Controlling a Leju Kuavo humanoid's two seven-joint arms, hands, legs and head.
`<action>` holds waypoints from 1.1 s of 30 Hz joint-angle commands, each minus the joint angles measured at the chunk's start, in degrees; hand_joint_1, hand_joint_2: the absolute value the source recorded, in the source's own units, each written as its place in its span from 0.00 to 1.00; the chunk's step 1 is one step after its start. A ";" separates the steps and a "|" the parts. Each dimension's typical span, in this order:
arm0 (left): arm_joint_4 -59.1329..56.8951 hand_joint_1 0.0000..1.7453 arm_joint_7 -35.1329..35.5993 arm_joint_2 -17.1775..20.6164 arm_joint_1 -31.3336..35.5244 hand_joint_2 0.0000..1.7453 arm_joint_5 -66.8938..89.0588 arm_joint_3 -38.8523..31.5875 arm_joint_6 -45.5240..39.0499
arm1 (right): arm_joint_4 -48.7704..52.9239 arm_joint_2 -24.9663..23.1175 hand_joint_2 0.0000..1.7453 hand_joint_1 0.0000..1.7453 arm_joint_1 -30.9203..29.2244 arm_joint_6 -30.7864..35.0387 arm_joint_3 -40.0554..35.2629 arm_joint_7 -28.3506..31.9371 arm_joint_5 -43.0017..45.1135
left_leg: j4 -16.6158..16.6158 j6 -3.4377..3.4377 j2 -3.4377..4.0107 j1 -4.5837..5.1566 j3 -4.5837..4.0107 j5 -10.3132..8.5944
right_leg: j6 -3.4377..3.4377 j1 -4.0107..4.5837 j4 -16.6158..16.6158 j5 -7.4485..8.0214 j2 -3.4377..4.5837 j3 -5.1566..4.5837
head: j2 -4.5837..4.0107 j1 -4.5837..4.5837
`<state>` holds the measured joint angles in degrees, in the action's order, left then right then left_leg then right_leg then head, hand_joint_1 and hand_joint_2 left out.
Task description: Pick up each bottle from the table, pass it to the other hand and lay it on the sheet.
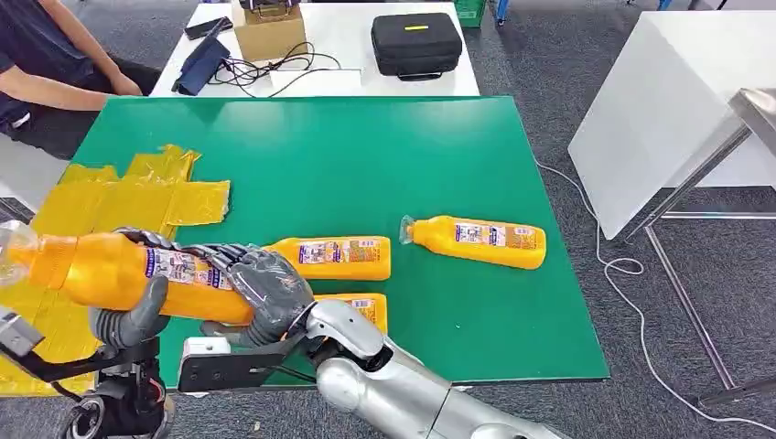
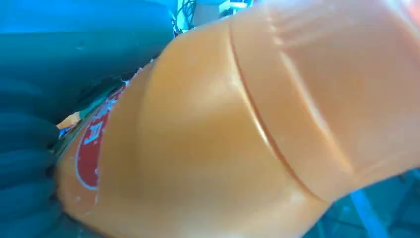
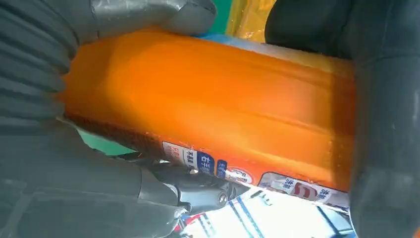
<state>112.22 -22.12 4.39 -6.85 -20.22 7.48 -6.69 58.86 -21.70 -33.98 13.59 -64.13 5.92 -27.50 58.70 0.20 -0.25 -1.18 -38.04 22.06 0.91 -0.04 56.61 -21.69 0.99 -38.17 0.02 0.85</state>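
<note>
An orange bottle (image 1: pixel 101 270) hangs on its side above the table's near left corner, its clear neck pointing left over the yellow sheet (image 1: pixel 119 197). My left hand (image 1: pixel 133 320) grips its middle, thumb underneath. My right hand (image 1: pixel 270 288) wraps the base end. Up close, the bottle (image 2: pixel 247 124) lies against my left hand (image 2: pixel 25 148), and the bottle (image 3: pixel 213 109) sits in my right hand (image 3: pixel 44 64). Three more orange bottles lie on the green table (image 1: pixel 302 155): one (image 1: pixel 334 258) just beyond my right hand, one (image 1: pixel 476 240) to the right, one (image 1: pixel 368 306) partly hidden by my right arm.
A person (image 1: pixel 46 64) sits at the far left corner. Behind the green table stands a white table with a black case (image 1: pixel 416 44), a cardboard box (image 1: pixel 268 32) and cables. Another white table (image 1: pixel 668 110) stands to the right.
</note>
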 commanded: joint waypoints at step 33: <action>-18.29 1.00 -5.54 22.17 10.71 1.00 2.48 -4.44 4.72 | 48.01 17.32 0.00 0.00 26.00 -2.61 42.08 6.58 0.47 | -0.05 -0.11 -0.53 -0.01 0.00 -0.18 | -0.16 0.02 0.04 -0.01 -0.53 0.04 | 0.00 0.00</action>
<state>104.22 -28.92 24.94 -9.09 -29.42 4.04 6.53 95.50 -8.85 -10.58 12.73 -30.28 12.72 -27.96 58.67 0.15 -0.39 -1.21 -38.15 21.86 0.76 -0.01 56.60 -21.57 0.94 -38.26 0.02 0.85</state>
